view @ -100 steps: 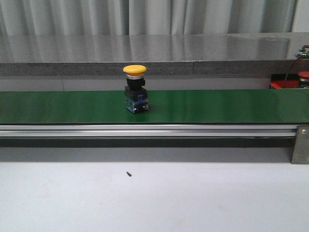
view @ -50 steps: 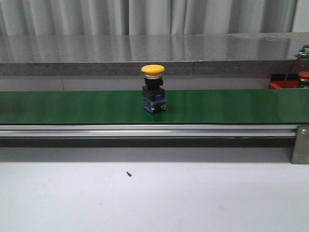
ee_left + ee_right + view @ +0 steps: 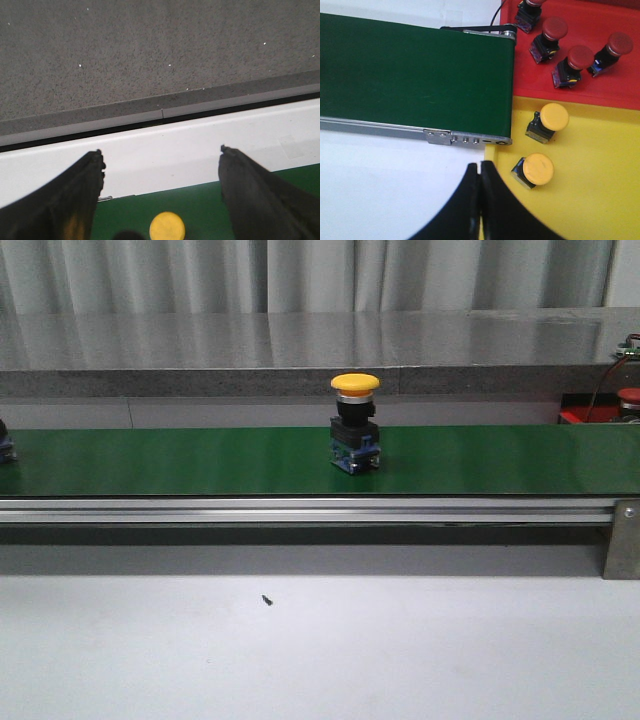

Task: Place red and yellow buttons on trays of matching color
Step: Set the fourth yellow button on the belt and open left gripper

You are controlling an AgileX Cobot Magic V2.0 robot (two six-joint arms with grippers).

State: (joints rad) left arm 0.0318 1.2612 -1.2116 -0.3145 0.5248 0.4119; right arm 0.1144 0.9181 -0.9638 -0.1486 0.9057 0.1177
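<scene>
A yellow button [image 3: 355, 425], yellow cap on a black and blue base, stands upright on the green belt [image 3: 200, 460] near its middle. In the left wrist view its yellow cap [image 3: 167, 226] lies below and between the fingers of my left gripper [image 3: 161, 155], which hangs open above the belt. My right gripper [image 3: 480, 166] is shut and empty at the corner of the yellow tray [image 3: 600, 200], which holds two yellow buttons [image 3: 554, 117]. Beside it, the red tray [image 3: 530, 75] holds several red buttons [image 3: 580, 57].
A dark part of another item [image 3: 4, 445] shows on the belt at the far left. The belt's metal rail [image 3: 300, 508] runs along the front, its end bracket [image 3: 467, 139] meeting the trays. A grey stone ledge [image 3: 320, 350] runs behind the belt.
The yellow button has ridden the belt to the right. A dark item has come into view at the belt's left edge.
</scene>
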